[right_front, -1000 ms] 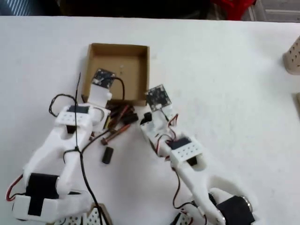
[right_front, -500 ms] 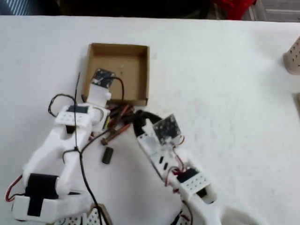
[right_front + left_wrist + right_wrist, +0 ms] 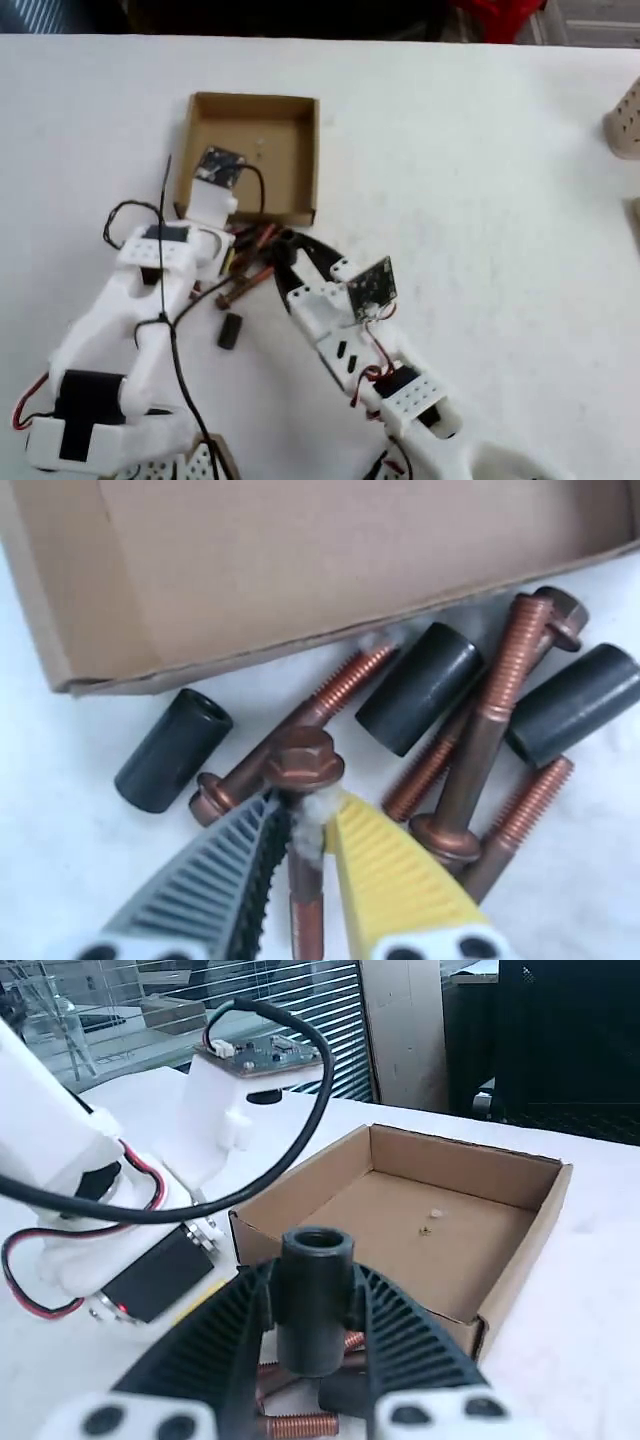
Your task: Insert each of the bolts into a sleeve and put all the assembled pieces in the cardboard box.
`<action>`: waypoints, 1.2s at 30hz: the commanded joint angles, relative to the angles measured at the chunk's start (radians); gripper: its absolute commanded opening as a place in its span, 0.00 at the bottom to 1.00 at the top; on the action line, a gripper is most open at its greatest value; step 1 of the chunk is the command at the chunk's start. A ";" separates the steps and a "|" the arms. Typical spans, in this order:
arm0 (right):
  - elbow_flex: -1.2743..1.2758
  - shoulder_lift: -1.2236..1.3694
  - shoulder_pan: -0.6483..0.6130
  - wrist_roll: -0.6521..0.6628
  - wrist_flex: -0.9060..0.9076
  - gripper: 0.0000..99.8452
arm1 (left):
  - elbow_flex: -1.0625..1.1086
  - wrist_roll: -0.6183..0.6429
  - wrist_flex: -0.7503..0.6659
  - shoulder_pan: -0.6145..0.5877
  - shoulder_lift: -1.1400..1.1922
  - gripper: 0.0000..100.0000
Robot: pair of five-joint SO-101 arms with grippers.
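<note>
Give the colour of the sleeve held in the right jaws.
Black; the sleeve shows best in the right wrist view.

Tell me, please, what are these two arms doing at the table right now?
The right gripper holds a black sleeve upright just in front of the cardboard box. The left gripper is closed on a copper bolt below its head, amid the loose bolts and sleeves lying beside the box. A lone sleeve lies apart on the table. No assembled piece is in the box yet.
</note>
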 commanded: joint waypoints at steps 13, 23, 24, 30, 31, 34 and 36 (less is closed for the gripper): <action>0.015 -0.028 -0.001 -0.011 -0.033 0.02 | 0.155 0.146 -0.066 0.087 -0.650 0.02; 0.015 -0.028 0.001 -0.011 -0.027 0.02 | 0.313 0.325 -0.066 0.228 -1.144 0.02; 0.015 -0.028 0.005 -0.011 -0.027 0.02 | 0.334 0.362 -0.066 0.245 -1.185 0.02; 0.015 -0.028 0.008 -0.011 -0.027 0.02 | 0.562 0.486 -0.304 0.366 -1.377 0.02; 0.015 -0.028 0.008 -0.011 -0.027 0.02 | 0.606 0.502 -0.371 0.380 -1.400 0.02; 0.015 -0.027 0.008 -0.011 -0.027 0.02 | 0.710 0.523 -0.569 0.398 -1.457 0.02; 0.015 -0.027 0.008 -0.011 -0.027 0.02 | 0.749 0.522 -0.649 0.398 -1.478 0.02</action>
